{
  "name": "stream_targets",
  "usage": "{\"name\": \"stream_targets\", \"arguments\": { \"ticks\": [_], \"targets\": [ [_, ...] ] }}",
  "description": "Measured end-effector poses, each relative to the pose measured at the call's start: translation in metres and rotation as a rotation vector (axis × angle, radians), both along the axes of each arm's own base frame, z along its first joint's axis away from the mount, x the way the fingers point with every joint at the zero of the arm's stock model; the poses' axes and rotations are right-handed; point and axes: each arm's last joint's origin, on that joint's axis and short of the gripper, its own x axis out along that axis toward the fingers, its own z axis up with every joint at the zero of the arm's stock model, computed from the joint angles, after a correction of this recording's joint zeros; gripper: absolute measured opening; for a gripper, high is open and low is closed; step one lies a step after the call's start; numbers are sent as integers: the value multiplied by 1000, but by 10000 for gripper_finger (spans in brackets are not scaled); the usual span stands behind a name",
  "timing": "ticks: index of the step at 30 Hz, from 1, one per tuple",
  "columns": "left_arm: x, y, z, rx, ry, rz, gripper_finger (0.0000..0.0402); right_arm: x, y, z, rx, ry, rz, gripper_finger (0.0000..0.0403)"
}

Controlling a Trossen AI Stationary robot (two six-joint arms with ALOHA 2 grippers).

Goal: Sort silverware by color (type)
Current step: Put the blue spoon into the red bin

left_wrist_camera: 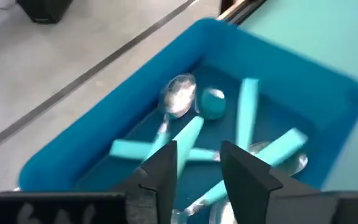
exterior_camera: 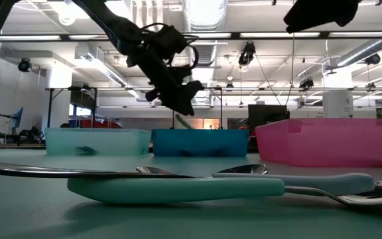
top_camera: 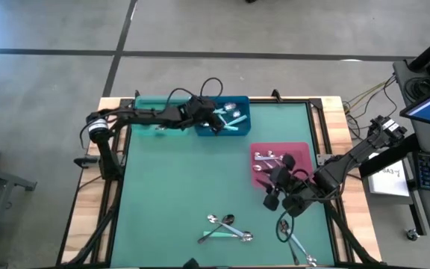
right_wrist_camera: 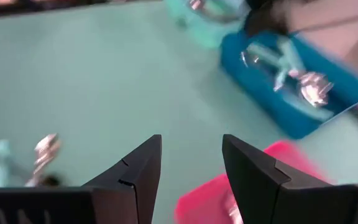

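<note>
Left gripper (left_wrist_camera: pixel 196 163) open over blue bin (left_wrist_camera: pixel 328 93) — turquoise-handled spoons (left_wrist_camera: pixel 248 112) inside.

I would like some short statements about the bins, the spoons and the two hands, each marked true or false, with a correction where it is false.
1. The left hand is above the blue bin. True.
2. The blue bin holds only dark all-metal spoons. False: the turquoise-handled spoons lie in it.
3. The right hand is open and holds nothing. True.
4. All the spoons are already in bins. False: loose spoons lie on the green mat near its front edge.
5. The pink bin is empty. False: shiny spoons lie in it.
</note>
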Motion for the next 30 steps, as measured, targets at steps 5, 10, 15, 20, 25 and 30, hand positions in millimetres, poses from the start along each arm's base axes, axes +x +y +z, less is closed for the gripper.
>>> {"name": "stream_targets", "arguments": {
  "ticks": [5, 10, 15, 20, 25, 30],
  "targets": [
    [11, -11, 14, -186, -84, -188, 124, -2, 7, -5, 250, 115, 106, 156],
    [26, -46, 21, -393, -159, -489, 127, -9, 15, -19, 547, 320, 131, 148],
    [40, -92, 28, -402, -160, -590, 127, -20, 31, -38, 694, 547, 37, 143],
    [50, -137, 38, -378, -165, -670, 127, -27, 54, -60, 746, 676, -63, 145],
    [55, -166, 56, -375, -137, -746, 127, -35, 78, -88, 765, 830, -136, 146],
    [58, -177, 81, -356, -127, -786, 127, -39, 92, -108, 758, 935, -169, 143]
  ]
}}
